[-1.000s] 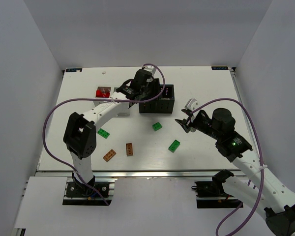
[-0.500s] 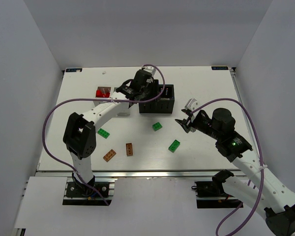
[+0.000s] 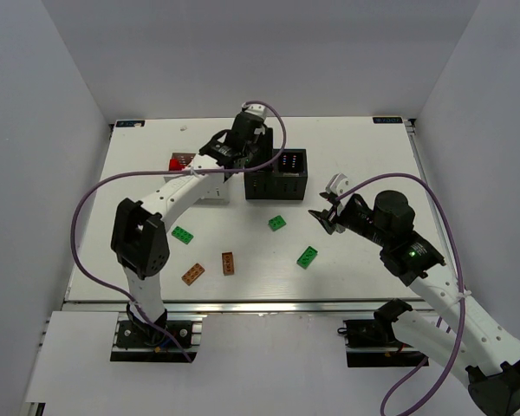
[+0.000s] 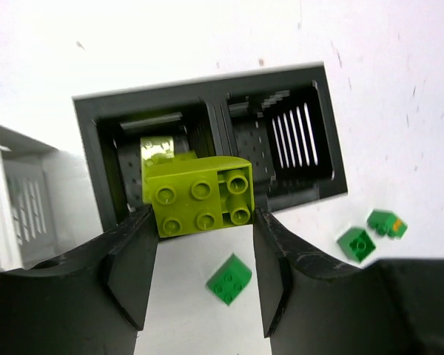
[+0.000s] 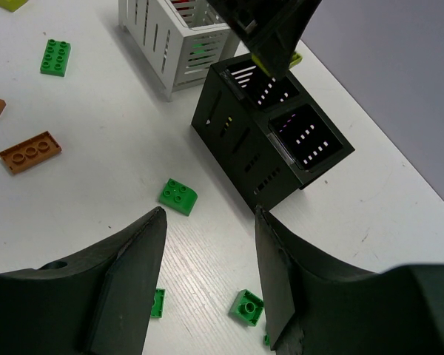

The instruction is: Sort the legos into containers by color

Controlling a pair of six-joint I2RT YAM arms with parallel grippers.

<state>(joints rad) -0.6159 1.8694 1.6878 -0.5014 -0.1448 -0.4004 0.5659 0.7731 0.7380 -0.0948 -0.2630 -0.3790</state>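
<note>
The left fingers (image 4: pixel 129 274) are clamped on a yellow-green brick (image 4: pixel 201 196), studs facing the wrist camera. It is held over the black container (image 4: pixel 89 148), above the near wall of the compartment on the 9 o'clock side in the left wrist view. Inside that compartment a second yellow-green piece (image 4: pixel 159 148) lies against the far wall. The compartment on the 3 o'clock side is dark, with light coming through its slotted wall.

The white container (image 5: pixel 174 44) stands just beside the black one, at its 9 o'clock in the top view. Through its slots the right wrist view shows something red (image 5: pixel 183 6); more cannot be made out.

The right fingers (image 5: pixel 126 281) are spread apart and grip nothing, hanging over the worktop (image 3: pixel 373 156) at 4 o'clock of the black container.

Loose on the worktop at 6 o'clock of the containers lie three green bricks (image 3: pixel 277 223) and two brown-orange bricks (image 3: pixel 228 263), with two more green bricks under the right gripper.
</note>
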